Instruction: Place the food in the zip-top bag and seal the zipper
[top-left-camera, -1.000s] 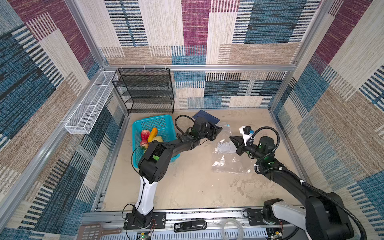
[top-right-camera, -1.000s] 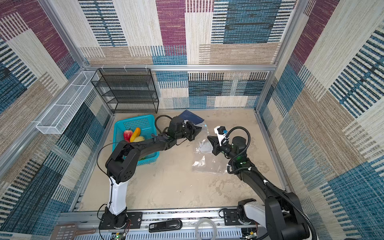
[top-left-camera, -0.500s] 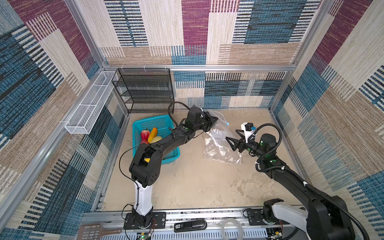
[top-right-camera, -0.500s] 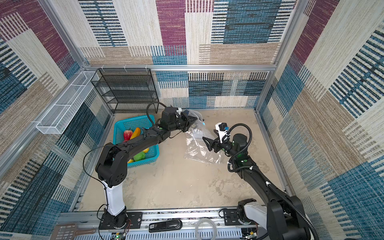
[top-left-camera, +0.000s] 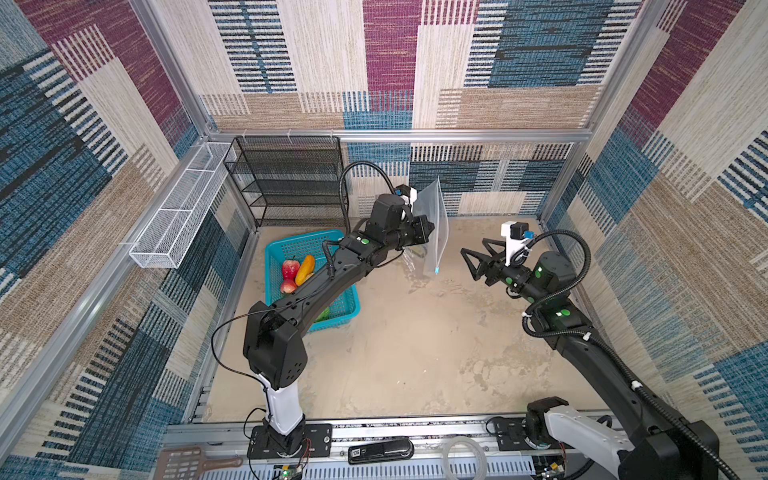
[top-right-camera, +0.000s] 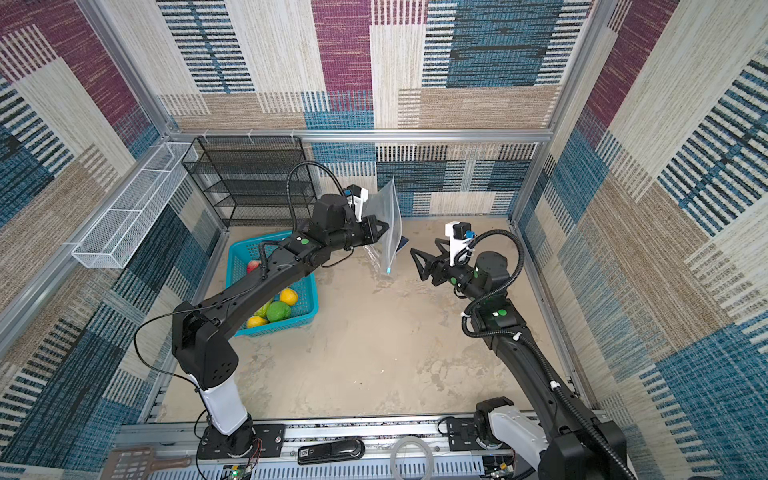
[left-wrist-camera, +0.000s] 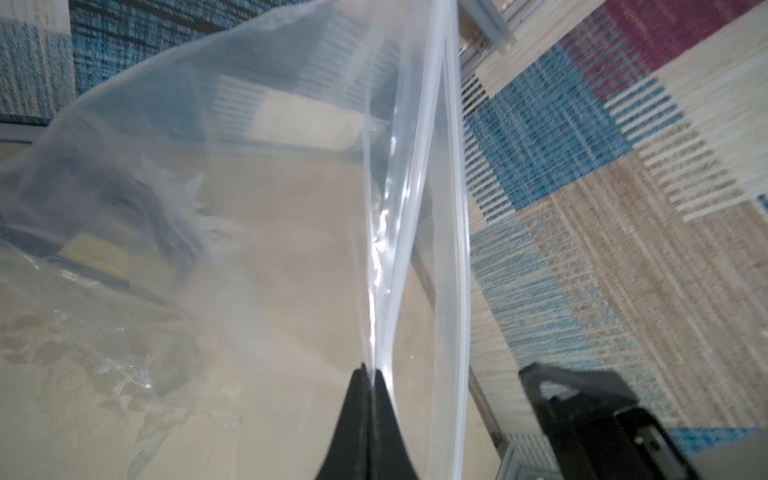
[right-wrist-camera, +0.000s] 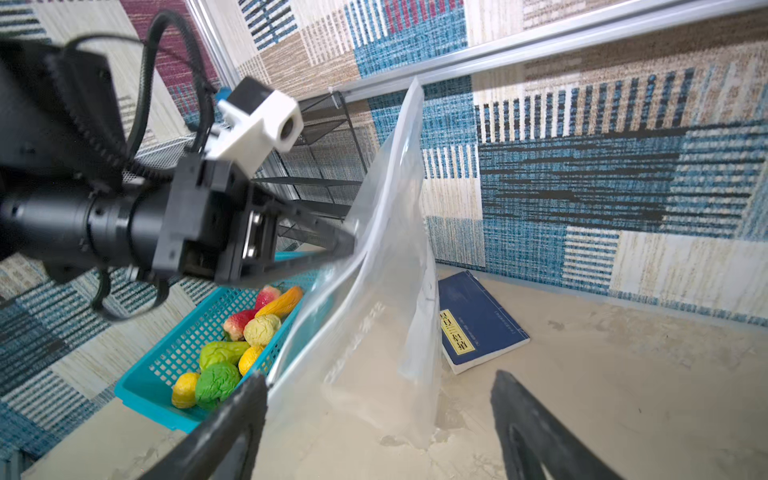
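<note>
The zip-top bag (top-left-camera: 434, 216) is thin, clear, crinkly film. It hangs as a tall sheet with one pointed corner up, and its creased lower end seems to reach the floor. The zipper (left-wrist-camera: 455, 249) is a pale ribbed strip down one edge, ending in a small light-blue slider (top-right-camera: 388, 271). The left gripper (top-left-camera: 430, 227), matte black with tapered fingers, is clenched on the film just beside that strip. The right gripper (top-right-camera: 424, 246) stands released, its triangular fingers spread wide, near the bag but apart from it. The food (right-wrist-camera: 216, 365), glossy lumpy toy pieces in green, yellow, red and orange, sits in the teal perforated plastic basket (top-right-camera: 309, 297).

A second earlier the bag's upper part was held off the floor between the two grippers, with the right one pinched shut at it. Since then the left arm has hoisted it upright and the right has let go.

Taking the far wall as 12 o'clock in both top views, the bag hangs at 12 from the floor's centre, the basket sits at 10 and the right gripper at 2. The floor (top-left-camera: 415, 353) is beige, mottled and stained. A dark blue book (right-wrist-camera: 478, 324) lies behind the bag. A black wire-mesh rack (top-left-camera: 291, 183) stands at 11, and a white mesh tray (top-left-camera: 178, 216) hangs at 9. The walls (top-left-camera: 374, 62) are woven patchwork in blue, maroon and tan, edged with aluminium bars.
</note>
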